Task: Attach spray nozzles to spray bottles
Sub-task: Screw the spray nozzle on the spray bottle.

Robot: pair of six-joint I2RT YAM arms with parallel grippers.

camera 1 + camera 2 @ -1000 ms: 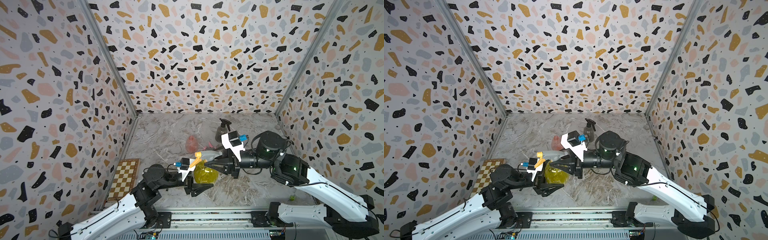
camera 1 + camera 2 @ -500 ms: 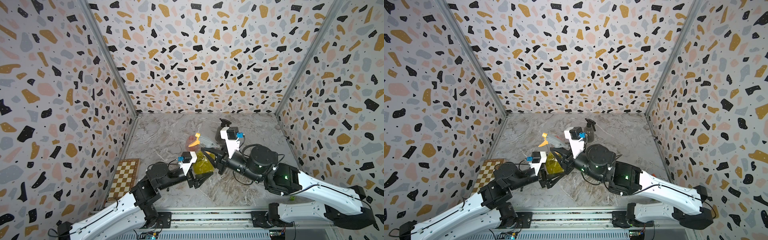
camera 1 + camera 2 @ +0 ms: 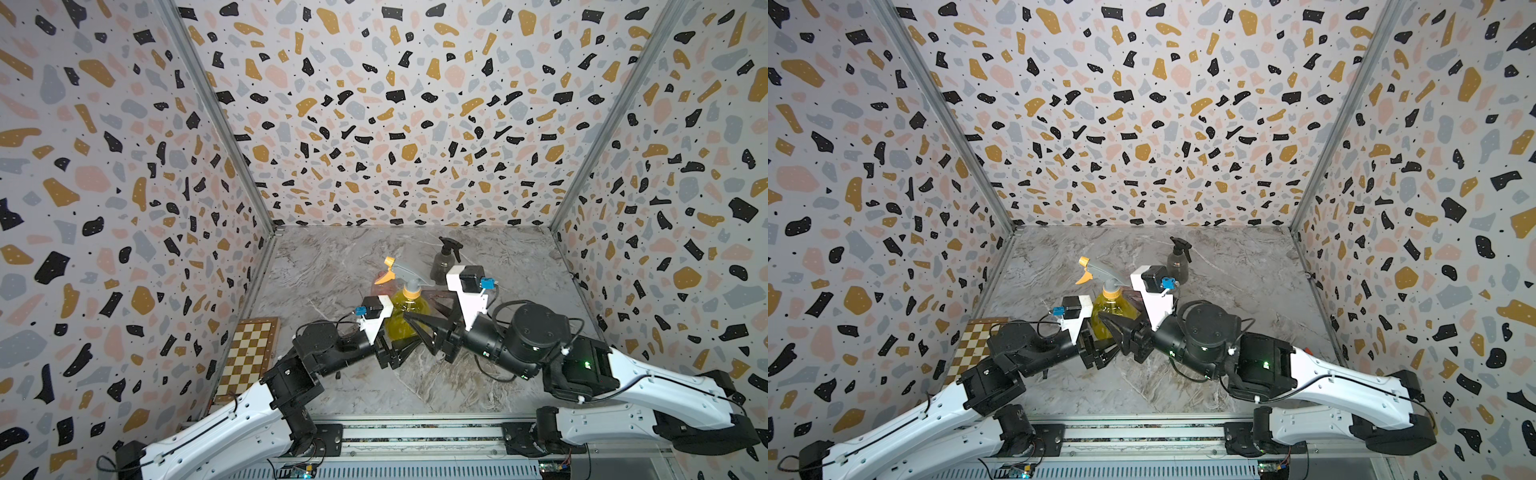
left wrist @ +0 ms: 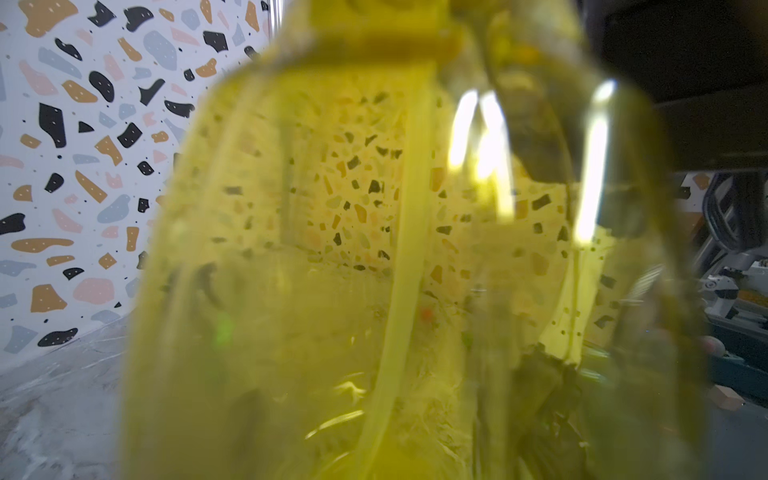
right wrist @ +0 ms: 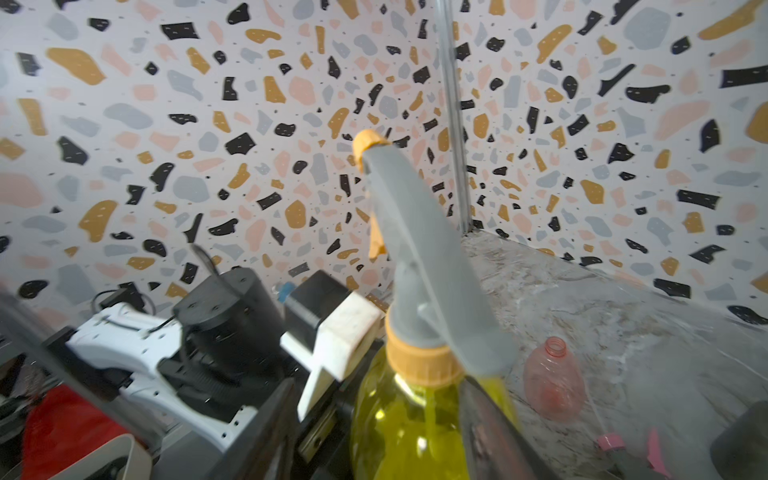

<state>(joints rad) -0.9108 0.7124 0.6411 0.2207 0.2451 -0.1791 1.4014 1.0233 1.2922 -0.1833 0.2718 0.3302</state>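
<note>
A round yellow spray bottle (image 3: pixel 405 318) (image 3: pixel 1111 311) is held upright above mid-table, wearing a grey nozzle (image 3: pixel 406 275) (image 5: pixel 424 257) with an orange collar and tip. My left gripper (image 3: pixel 397 351) is shut on the bottle's lower body, and the yellow bottle (image 4: pixel 374 249) fills the left wrist view. My right gripper (image 5: pixel 376 382) is open, one finger on each side of the yellow bottle (image 5: pixel 407 428). A smoky dark-grey bottle (image 3: pixel 442 268) (image 3: pixel 1177 266) with a black nozzle stands behind. The pink bottle (image 5: pixel 552 382) stands bare-necked, with the pink nozzle (image 5: pixel 615 449) lying near it.
A small chessboard (image 3: pixel 249 353) (image 3: pixel 976 345) lies flat at the left wall near the front. Terrazzo-patterned walls close the table on three sides. The arms' base rail (image 3: pixel 415 436) runs along the front edge.
Both arms carried the yellow bottle farther back and turned it upright. The right gripper has opened beside the bottle's upper body.
</note>
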